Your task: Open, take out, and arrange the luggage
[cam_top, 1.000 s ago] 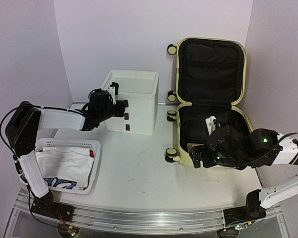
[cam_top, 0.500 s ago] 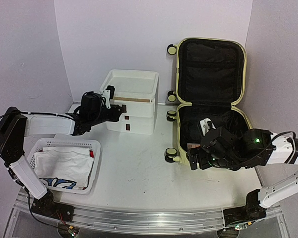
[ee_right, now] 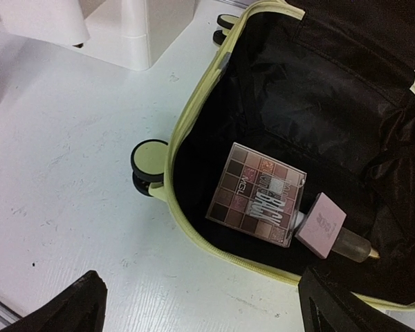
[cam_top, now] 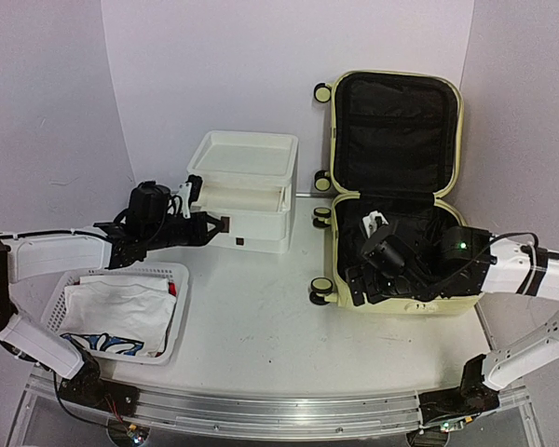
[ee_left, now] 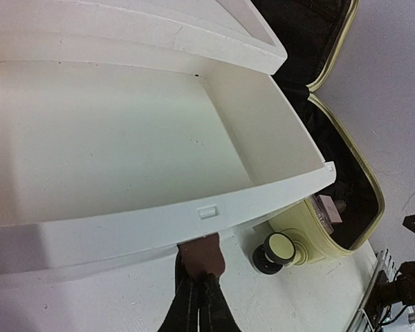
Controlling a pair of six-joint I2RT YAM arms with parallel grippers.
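White counter (cam_top: pixel 261 326) carries the luggage (cam_top: pixel 396 130), lying open with its lid leaning against the back wall. The right jaws stand wide apart above its lower half, with an eyeshadow palette (ee_right: pixel 257 195) and a pink-capped bottle (ee_right: pixel 330 228) just beneath them on the black lining. The left jaws are clamped on the brown tab (ee_left: pixel 202 254) of a white drawer (ee_left: pixel 124 138), which juts from the drawer box (cam_top: pixel 252 154) ahead of them.
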